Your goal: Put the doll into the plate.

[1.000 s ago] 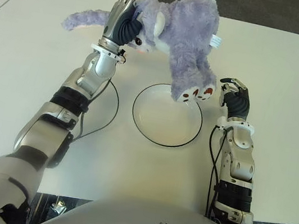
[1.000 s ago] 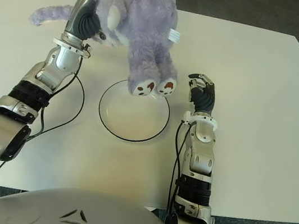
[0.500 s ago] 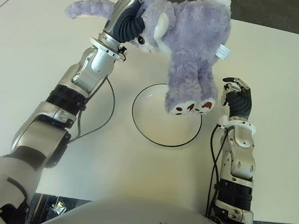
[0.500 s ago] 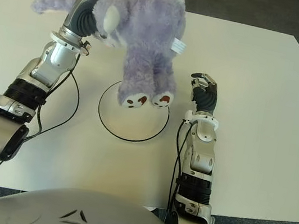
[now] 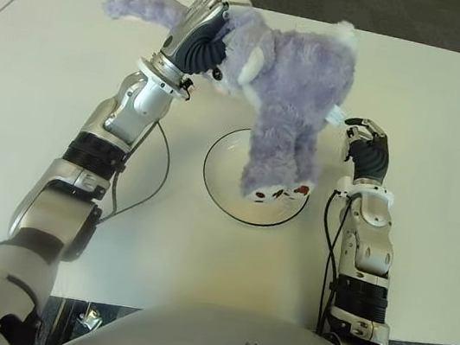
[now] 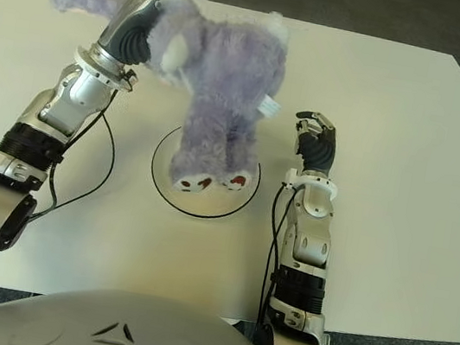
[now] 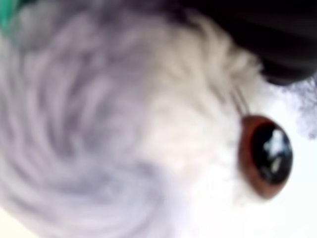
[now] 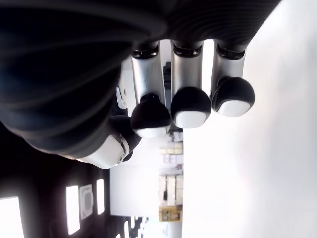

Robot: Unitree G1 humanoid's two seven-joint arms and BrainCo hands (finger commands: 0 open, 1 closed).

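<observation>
My left hand (image 5: pixel 201 35) is shut on the head of a purple plush doll (image 5: pixel 298 104), holding it in the air. The doll's body hangs down over the white, dark-rimmed plate (image 5: pixel 226 194), and its feet (image 5: pixel 275 193) show just above the plate's middle. In the left wrist view, the doll's fur (image 7: pixel 99 129) and a brown eye (image 7: pixel 267 156) fill the picture. My right hand (image 5: pixel 366 150) shows to the right of the plate, its fingers (image 8: pixel 190 106) curled and holding nothing.
The white table (image 5: pixel 40 99) spreads around the plate. A black cable (image 5: pixel 160 170) loops on it left of the plate, by my left forearm. Dark floor lies beyond the table's far edge.
My left hand has carried the doll a little way and tilted it. Its feet have sunk from the plate's far rim to just over the plate's middle. The right hand has stayed still.
</observation>
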